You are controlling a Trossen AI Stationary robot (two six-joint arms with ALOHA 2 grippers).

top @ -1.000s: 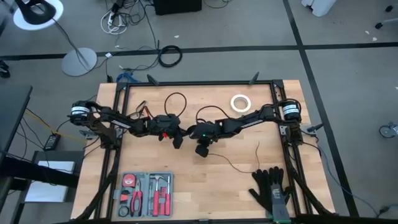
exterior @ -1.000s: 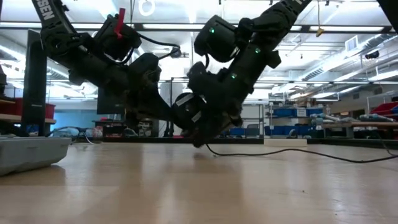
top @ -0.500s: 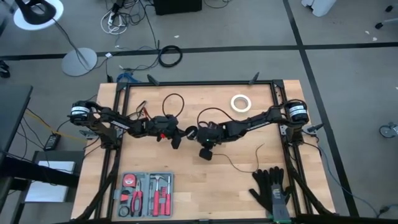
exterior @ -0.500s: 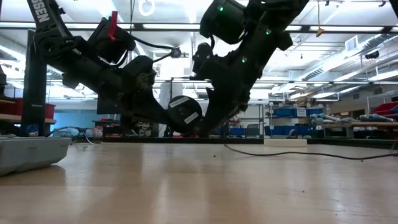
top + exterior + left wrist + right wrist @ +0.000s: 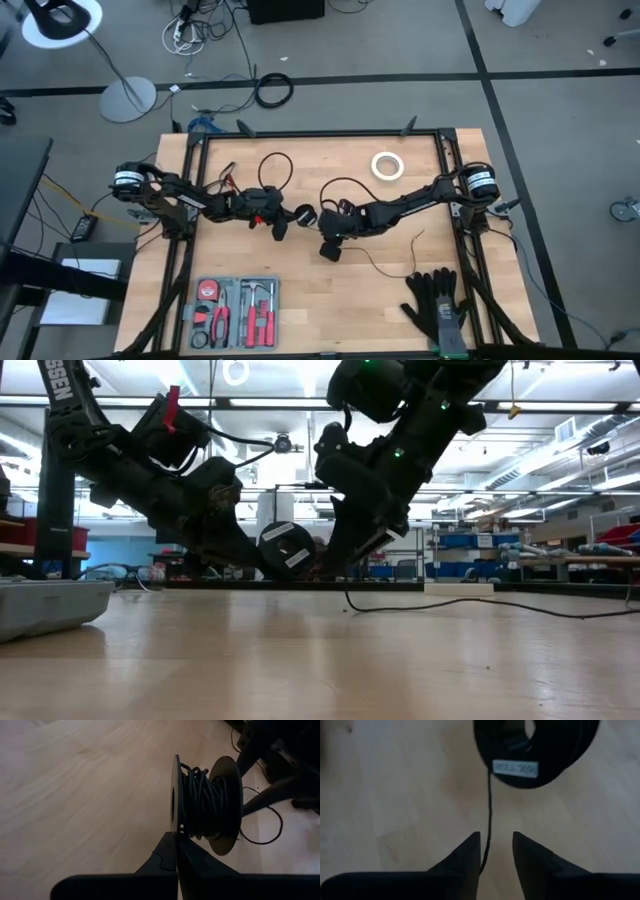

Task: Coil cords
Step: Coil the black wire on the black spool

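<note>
A: Checking hidden parts: cord (image 5: 372, 262) too thin to trace fully across table (image 5: 300, 300). Spool (image 5: 205, 802) wound with cord, rim pinched in left gripper (image 5: 177, 836), fingers closed.

B: Noted. Right gripper (image 5: 495, 851) fingers parted, cord strand between, not clamped. Tool tray (image 5: 235, 312) holding red-handled tools, partly cut off.
</note>
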